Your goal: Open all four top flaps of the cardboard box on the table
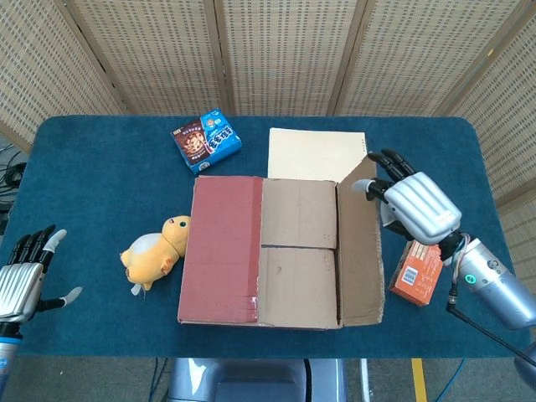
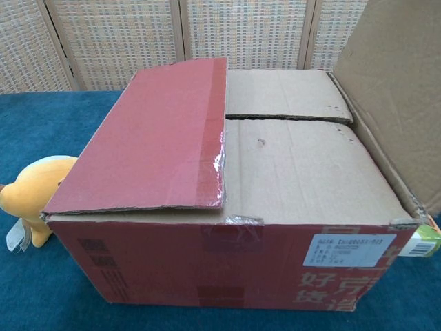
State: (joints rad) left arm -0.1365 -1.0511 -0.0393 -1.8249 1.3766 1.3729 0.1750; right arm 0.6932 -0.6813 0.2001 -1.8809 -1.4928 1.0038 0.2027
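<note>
Hidden: cardboard box contents, under two inner flaps.
Box: mid-worktop; right flap folded out, left flap down.
Right robot hand: fingers mostly curled, beside right flap.
Left robot hand: spread, empty.

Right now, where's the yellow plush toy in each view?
Head view: yellow plush toy lies left of centre, beside the cardboard box's left wall.
Chest view: at the lower left edge, partly cut off, left of the box.
Shared landmark: the red closed flap nearest the toy.
</note>
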